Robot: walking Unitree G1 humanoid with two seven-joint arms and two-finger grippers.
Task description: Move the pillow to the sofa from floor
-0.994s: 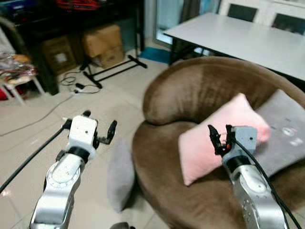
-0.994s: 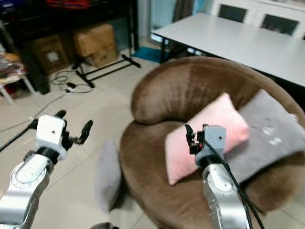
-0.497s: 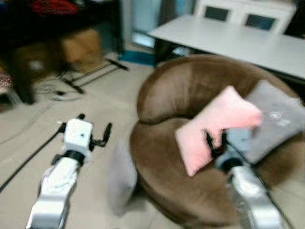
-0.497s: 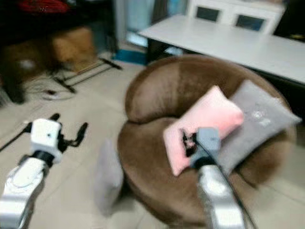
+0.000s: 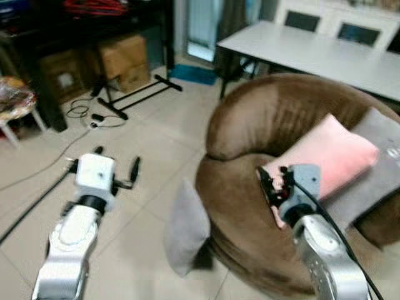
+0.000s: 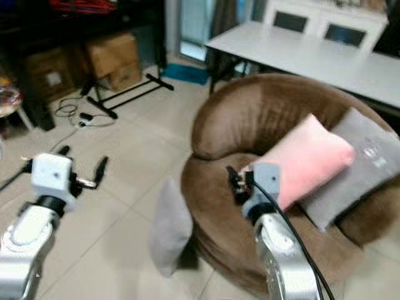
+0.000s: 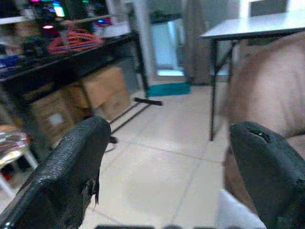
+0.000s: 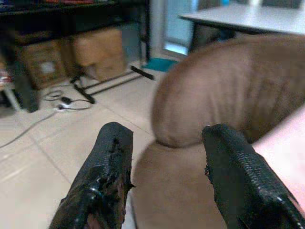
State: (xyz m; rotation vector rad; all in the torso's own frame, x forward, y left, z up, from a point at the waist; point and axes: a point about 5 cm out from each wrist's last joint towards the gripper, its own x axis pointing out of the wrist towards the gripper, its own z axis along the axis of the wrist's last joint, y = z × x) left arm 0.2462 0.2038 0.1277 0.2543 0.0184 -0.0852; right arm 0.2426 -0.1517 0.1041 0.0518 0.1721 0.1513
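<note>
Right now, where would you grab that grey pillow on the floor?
Probably by its top edge, from above. The floor pillow stands on edge, leaning on the sofa, so its upper rim is free and thin enough to pinch. The open left pincer, over bare floor beside it, is nearer.

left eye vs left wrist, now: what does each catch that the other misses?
Left eye alone: the whole grey floor pillow leaning against the brown sofa, the pink pillow and another grey one on its seat, and the right gripper open above the seat. Left wrist alone: a close look between the left gripper's spread fingers, plus orange cables on the dark shelf. Shared: sofa, white table, cardboard boxes, tiled floor.
</note>
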